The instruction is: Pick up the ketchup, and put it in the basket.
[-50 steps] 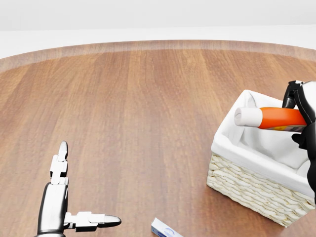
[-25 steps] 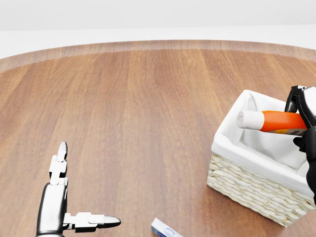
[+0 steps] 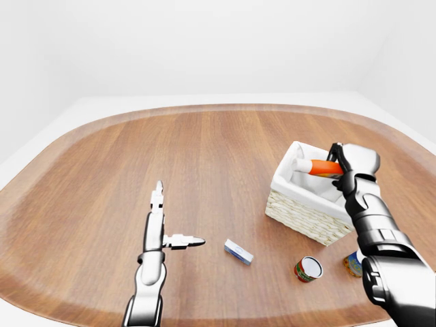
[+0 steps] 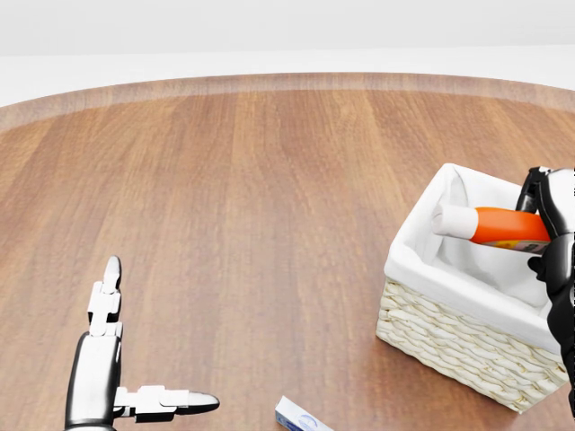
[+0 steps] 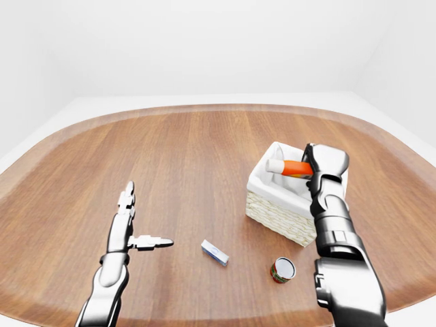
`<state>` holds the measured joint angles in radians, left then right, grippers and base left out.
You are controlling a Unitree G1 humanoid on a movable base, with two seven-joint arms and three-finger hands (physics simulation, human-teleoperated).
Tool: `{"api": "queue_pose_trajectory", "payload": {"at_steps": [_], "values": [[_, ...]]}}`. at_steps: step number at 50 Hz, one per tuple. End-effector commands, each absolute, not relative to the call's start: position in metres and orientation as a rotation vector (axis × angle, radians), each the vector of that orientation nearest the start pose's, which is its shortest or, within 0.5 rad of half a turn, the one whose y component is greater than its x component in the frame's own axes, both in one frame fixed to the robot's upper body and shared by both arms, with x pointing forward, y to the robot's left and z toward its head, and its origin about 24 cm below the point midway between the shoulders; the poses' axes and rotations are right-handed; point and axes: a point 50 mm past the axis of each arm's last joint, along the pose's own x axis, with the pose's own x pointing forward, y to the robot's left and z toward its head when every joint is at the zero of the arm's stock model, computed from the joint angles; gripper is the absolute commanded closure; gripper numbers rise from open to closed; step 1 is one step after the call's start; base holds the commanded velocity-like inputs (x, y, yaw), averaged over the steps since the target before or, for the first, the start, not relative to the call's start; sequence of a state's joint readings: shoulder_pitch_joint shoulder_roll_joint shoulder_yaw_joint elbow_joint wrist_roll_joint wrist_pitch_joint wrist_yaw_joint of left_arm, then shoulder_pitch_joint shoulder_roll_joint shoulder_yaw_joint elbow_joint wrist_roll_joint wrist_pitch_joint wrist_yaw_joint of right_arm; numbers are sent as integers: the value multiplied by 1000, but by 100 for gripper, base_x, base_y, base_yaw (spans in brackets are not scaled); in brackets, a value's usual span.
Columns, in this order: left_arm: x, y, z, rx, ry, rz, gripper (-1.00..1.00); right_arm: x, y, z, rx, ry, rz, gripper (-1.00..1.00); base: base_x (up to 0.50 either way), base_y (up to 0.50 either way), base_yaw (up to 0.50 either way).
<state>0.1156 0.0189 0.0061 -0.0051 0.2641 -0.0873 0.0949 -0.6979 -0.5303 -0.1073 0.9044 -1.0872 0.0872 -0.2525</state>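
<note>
The ketchup (image 4: 503, 226) is an orange bottle with a white cap, lying sideways with the cap pointing left. My right hand (image 4: 550, 224) is shut on its right end and holds it over the white-lined wicker basket (image 4: 449, 337), at the right of the head view. The same bottle (image 3: 317, 167) and basket (image 3: 300, 212) show in the left-eye view. My left hand (image 4: 135, 359) is open over the wooden table at lower left, fingers spread, holding nothing.
A small blue and white box (image 3: 238, 251) lies on the table below and left of the basket. A red tin (image 3: 308, 268) stands upright below the basket, with another tin (image 3: 353, 263) beside my right forearm. The round table's rim (image 3: 204, 109) curves across the top.
My right hand has moved the ketchup rightward and down, closer to the basket. The left hand and the camera have stayed still.
</note>
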Motion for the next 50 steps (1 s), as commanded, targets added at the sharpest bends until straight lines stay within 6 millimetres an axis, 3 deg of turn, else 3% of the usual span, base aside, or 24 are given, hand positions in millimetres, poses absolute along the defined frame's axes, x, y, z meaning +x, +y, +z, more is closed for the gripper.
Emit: {"api": "queue_pose_trajectory", "payload": {"at_steps": [1,40,42,43,50], "values": [[230,164,26,284,8,106,-100,359,-308,111,-1451,189,-479,100,0,0,0],[229,165,26,285,9,107,-100,358,-308,98,-1454,212,-502,98,0,0,0],[229,165,26,285,8,107,-100,358,-308,99,-1456,208,-505,-8,0,0,0],[229,165,27,285,7,107,-100,358,-308,99,-1456,206,-507,-98,0,0,0],[229,165,27,286,7,107,-100,358,-307,102,-1458,187,-513,-100,0,0,0]]}}
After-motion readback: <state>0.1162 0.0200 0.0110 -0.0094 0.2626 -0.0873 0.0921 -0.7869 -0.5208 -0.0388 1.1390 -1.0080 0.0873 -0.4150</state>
